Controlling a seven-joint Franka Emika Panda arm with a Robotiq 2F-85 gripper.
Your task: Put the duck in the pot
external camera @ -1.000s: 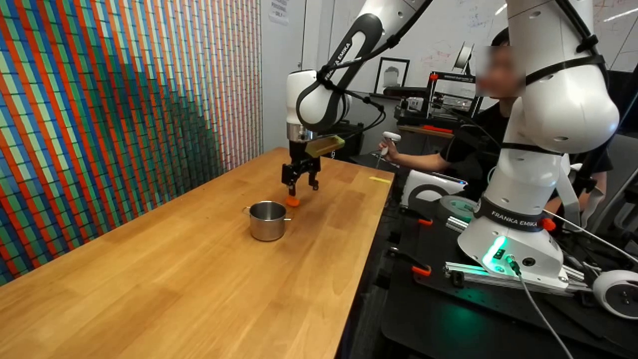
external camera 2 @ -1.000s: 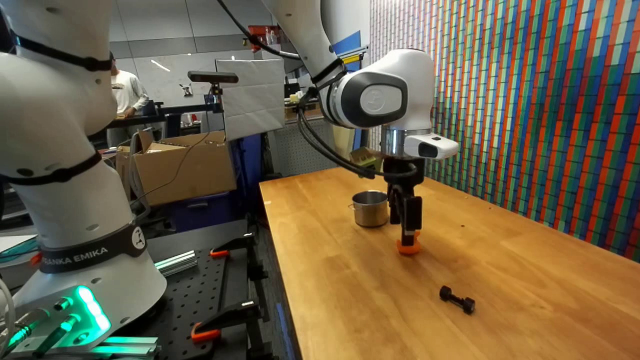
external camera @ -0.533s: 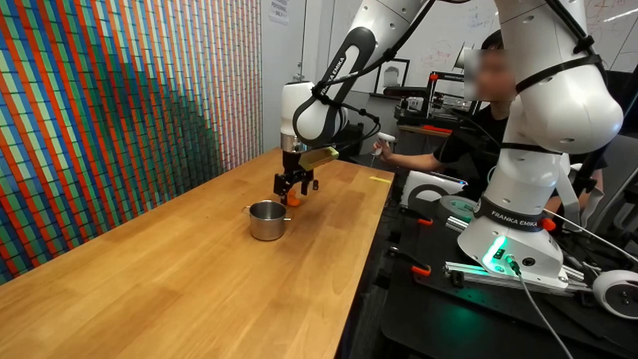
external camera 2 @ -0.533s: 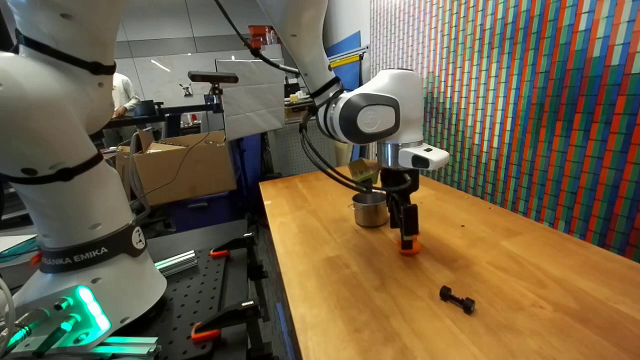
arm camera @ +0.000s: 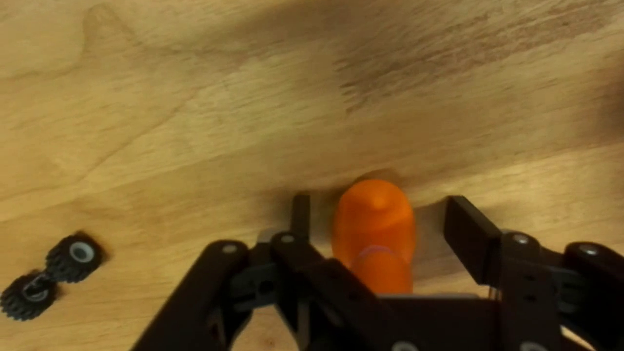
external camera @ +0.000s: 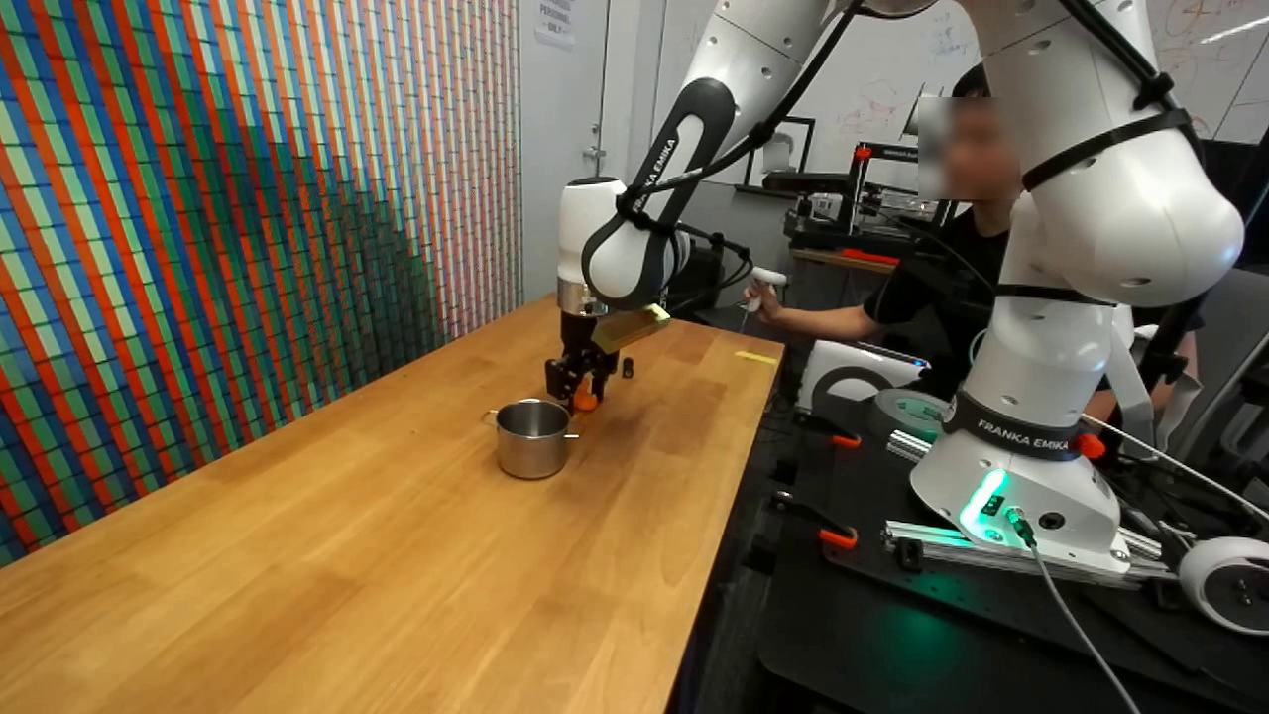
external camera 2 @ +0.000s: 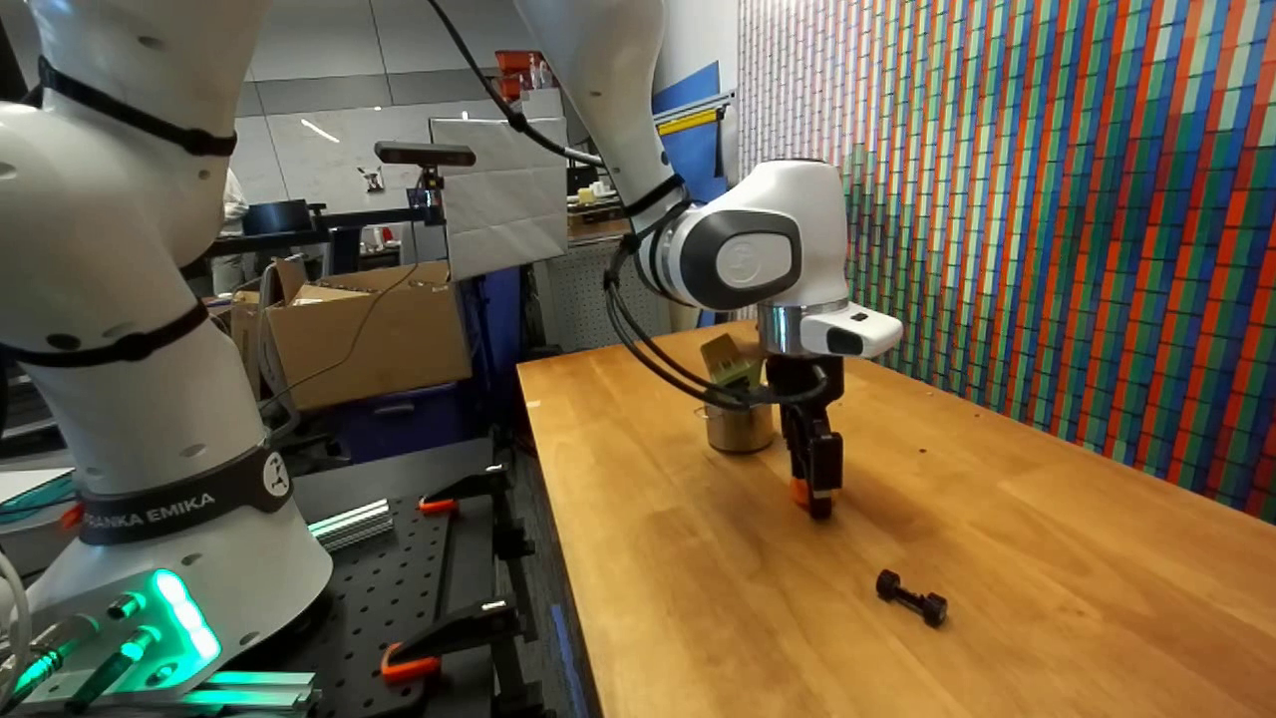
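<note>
The duck (arm camera: 373, 229) is a small orange toy on the wooden table, also partly seen in both exterior views (external camera: 586, 400) (external camera 2: 799, 493). My gripper (arm camera: 378, 214) is open and low over the table, with one finger on each side of the duck. Gaps show between the duck and both fingers in the wrist view. The lower part of the duck in that view is hidden by the gripper. The silver pot (external camera: 532, 454) stands upright close beside the gripper. In an exterior view the pot (external camera 2: 738, 431) is partly hidden behind cables and a yellow-green part on the arm.
A black axle with two wheels (external camera 2: 911, 598) lies on the table, also in the wrist view (arm camera: 53, 278). The wooden table (external camera: 397, 555) runs along a colourful striped wall (external camera: 248, 198). A person (external camera: 977, 218) sits behind the arm.
My gripper has come down from above the duck to around it, and the fingers look a little closer together. The duck and the pot have stayed in place.
</note>
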